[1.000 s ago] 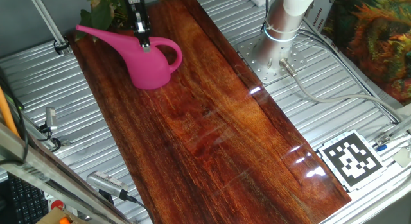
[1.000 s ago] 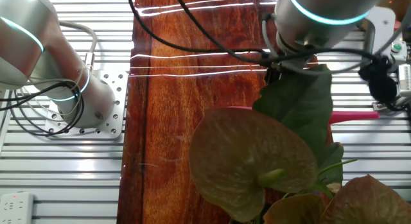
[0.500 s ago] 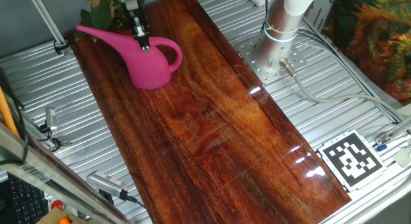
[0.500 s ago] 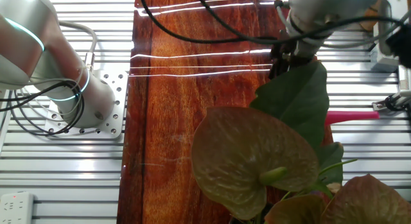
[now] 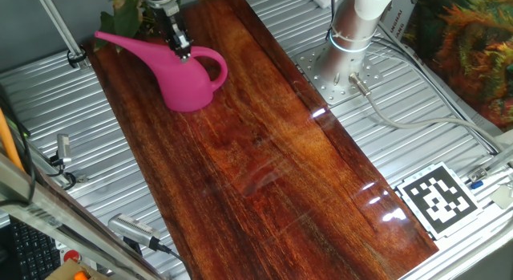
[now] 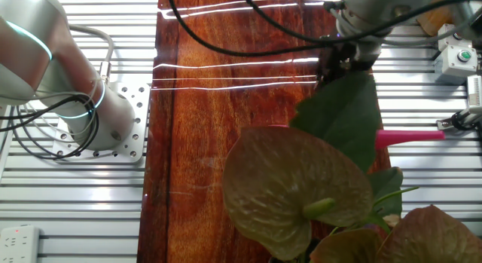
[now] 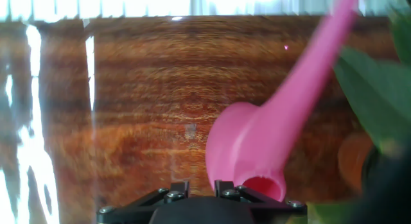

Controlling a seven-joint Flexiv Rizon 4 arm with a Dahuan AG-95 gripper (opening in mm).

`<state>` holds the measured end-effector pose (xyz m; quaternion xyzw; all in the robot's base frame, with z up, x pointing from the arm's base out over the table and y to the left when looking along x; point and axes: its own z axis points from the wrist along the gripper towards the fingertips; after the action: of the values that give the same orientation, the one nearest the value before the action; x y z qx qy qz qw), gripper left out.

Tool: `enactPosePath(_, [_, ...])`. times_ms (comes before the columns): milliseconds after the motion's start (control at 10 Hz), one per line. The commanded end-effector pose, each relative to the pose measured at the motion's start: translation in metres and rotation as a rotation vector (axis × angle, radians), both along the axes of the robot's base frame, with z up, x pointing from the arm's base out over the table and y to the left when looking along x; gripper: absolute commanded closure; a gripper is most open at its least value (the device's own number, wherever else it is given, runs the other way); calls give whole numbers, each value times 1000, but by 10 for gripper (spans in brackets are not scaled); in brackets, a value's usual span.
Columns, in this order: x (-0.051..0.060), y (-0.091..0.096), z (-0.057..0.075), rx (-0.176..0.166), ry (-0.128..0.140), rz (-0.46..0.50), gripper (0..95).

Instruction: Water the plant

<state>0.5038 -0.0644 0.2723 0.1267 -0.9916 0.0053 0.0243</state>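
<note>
Pink watering can [image 5: 186, 75] sits on the counter [image 5: 272, 160], spout toward the plant [image 6: 301, 188] at the far end. End effector [image 5: 181, 48] is right over the can's rim, prob. for a grasp; can't tell if it's closed.

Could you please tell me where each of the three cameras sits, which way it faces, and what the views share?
One fixed view: high at the near end, looking down the wooden board toward the pink watering can; shows the pincer and the arm's base.
The other fixed view: behind the plant, looking back along the board; shows arm links.
Hand view: on the hand, looking down at the can; shows the pincer's fingers.
Shared: the can, board and plant appear in all three.
</note>
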Motion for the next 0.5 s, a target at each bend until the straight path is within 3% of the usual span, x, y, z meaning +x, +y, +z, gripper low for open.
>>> enactPosePath(100, [1, 0, 1, 63, -120, 1575, 570])
enactPosePath(200, [1, -1, 2, 79, -126, 1577, 570])
enactPosePath(400, [5, -2, 3, 71, -124, 1486, 570])
enactPosePath(500, [14, -3, 3, 69, -116, 1446, 570])
